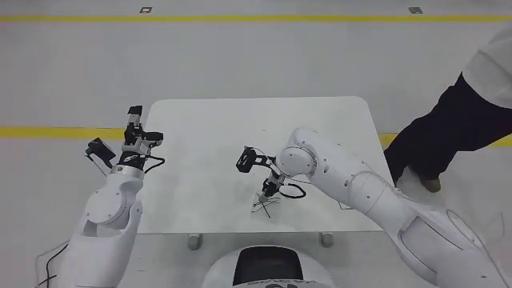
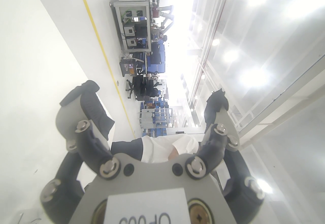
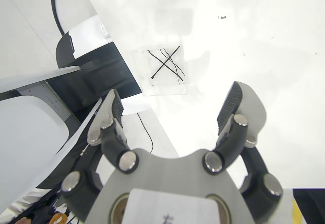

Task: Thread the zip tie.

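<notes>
The black zip ties lie crossed on a clear square sheet, near the edge of the worktop closest to the robot. The right tool hangs just above them, spread wide open. The left tool, also open, is raised at the worktop's left edge, well apart from the ties.

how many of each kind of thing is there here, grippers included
zip ties: 4, crossed in a pile, so this count is a best reading
clear sheet under them: 1
table: 1
grippers: 2, the left gripper and the right gripper, both open
total: 8
</notes>
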`<control>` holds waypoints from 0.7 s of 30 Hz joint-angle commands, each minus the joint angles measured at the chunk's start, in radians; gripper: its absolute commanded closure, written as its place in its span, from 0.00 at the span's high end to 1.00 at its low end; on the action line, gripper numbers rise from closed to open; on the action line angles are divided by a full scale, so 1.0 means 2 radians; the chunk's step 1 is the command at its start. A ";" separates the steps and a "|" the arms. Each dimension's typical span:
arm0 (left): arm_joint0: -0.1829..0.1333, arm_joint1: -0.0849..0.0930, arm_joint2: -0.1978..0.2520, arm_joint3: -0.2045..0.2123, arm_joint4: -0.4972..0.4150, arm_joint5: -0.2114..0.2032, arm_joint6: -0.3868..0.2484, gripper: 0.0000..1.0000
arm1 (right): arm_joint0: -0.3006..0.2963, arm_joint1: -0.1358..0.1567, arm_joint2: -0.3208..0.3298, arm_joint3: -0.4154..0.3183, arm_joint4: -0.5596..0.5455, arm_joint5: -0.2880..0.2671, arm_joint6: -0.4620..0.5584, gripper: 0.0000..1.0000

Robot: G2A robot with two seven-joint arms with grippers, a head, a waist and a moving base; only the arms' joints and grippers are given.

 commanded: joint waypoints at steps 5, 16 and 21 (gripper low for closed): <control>0.000 0.000 0.000 0.000 0.000 0.000 0.000 1.00 | 0.000 0.000 0.000 0.000 0.000 0.000 0.000 1.00; 0.000 0.000 0.000 0.000 0.000 0.000 0.000 1.00 | 0.020 -0.028 -0.040 0.054 0.001 0.000 0.013 1.00; 0.000 0.000 0.000 0.000 0.000 0.000 0.000 1.00 | 0.025 -0.034 -0.050 0.057 -0.004 0.000 0.006 1.00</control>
